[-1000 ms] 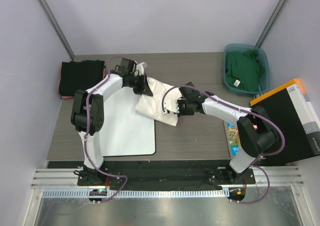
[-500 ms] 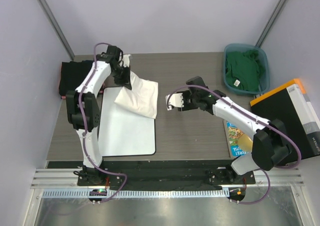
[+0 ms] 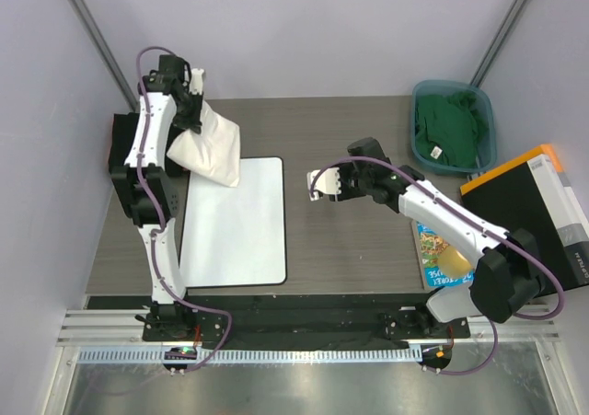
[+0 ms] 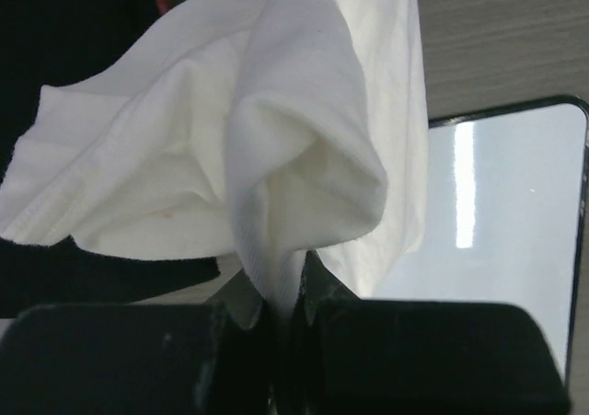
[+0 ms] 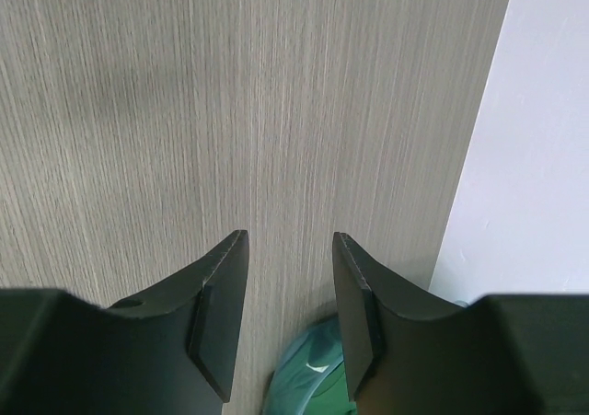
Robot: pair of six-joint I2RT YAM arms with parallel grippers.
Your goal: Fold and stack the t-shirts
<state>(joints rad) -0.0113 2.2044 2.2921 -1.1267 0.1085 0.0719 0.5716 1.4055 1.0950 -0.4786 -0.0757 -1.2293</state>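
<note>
Left gripper [image 3: 190, 111] has carried the white t-shirt [image 3: 212, 148] toward the black t-shirt stack [image 3: 121, 148], clamped on 1 bunched edge; right gripper [image 3: 322, 185] gapes empty; risk: fold collapsing on landing.

Left arm [image 3: 145, 153] stretched far back, left pincer [image 4: 285, 291] clamped tight, right pincer [image 5: 290, 249] spread open

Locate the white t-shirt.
The white t-shirt is at the top view's far left, pinched in the left fingers, hanging above the board beside the black shirts.
</note>
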